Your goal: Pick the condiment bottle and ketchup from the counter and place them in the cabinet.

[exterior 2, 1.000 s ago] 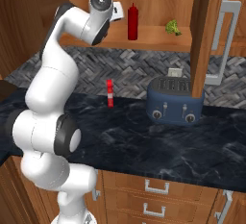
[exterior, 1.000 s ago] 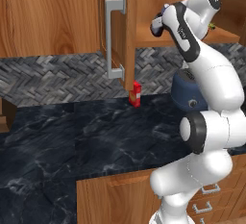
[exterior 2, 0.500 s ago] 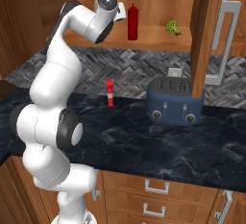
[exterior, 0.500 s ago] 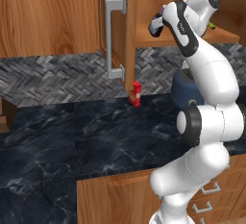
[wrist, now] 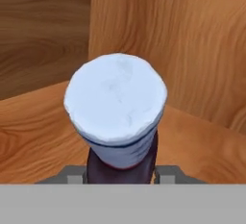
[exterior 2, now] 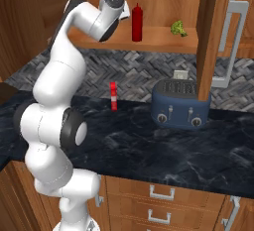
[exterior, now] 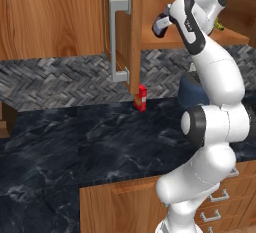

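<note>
The gripper [exterior: 159, 27] is closed around the bottle [wrist: 117, 122] — held inside the cabinet [exterior 2: 163, 39], above its shelf. The ketchup [exterior 2: 137, 23] already stands on that shelf — upright.

Black veined counter [exterior 2: 163, 150] carrying a navy toaster [exterior 2: 181, 105] toward the back wall and a small red carton [exterior: 140, 97] standing upright just below the open cabinet door. Wooden cabinet [exterior 2: 163, 37] shelf holding the ketchup [exterior 2: 137, 23], standing upright near its middle, and a small green broccoli piece [exterior 2: 177, 28] resting further right, well apart from the red bottle.
</note>
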